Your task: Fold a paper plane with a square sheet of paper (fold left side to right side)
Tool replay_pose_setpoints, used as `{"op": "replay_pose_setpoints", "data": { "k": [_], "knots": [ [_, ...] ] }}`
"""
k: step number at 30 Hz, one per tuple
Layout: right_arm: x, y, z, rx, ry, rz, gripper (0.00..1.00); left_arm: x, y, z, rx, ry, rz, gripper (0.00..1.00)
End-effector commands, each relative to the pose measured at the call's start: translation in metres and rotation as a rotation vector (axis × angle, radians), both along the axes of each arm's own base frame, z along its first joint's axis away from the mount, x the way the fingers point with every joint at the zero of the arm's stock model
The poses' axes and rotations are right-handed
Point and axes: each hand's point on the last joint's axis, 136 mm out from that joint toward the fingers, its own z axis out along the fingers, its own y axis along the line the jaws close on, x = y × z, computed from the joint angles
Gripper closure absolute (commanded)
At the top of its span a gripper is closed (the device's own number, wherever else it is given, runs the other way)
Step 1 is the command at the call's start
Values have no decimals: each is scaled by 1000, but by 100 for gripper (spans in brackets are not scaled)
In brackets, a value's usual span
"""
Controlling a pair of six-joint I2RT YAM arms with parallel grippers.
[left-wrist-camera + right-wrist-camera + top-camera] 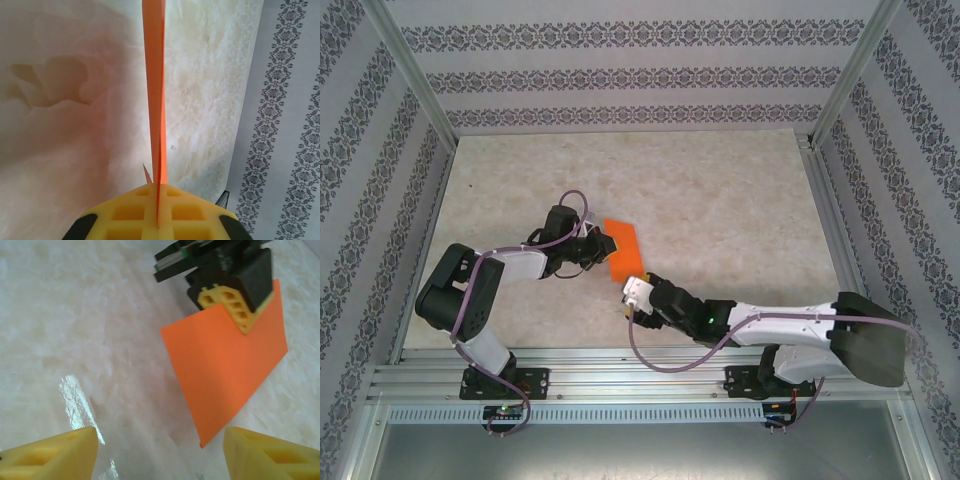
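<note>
Left fingers pinch the orange paper; right fingers apart

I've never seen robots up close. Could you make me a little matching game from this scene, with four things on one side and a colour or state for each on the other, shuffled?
Things:
1. left gripper
2. right gripper
3. sheet of paper
4. table

Colour or state:
A. pale and marbled
B. open, fingers apart with nothing between them
C. bright orange
D. shut, pinching the sheet at one edge

Right pairs: 1-D, 2-B, 3-C, 4-A
</note>
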Motion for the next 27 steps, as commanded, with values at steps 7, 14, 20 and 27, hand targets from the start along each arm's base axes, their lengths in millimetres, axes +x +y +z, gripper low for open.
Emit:
{"op": "replay_pose_setpoints", "data": {
  "k": [7,14,20,27],
  "knots": [
    [31,50,20,-71,-294,-12,29,0,-4,4,-6,11,-3,100],
    [34,56,13,-97,-304,-12,36,0,-3,3,-3,11,-2,100],
    [35,54,8,-109,-283,-18,59,-1,-3,-2,4,17,-2,100],
    [35,53,3,-118,-247,-23,89,-3,-3,-6,12,22,-9,100]
  ]
}}
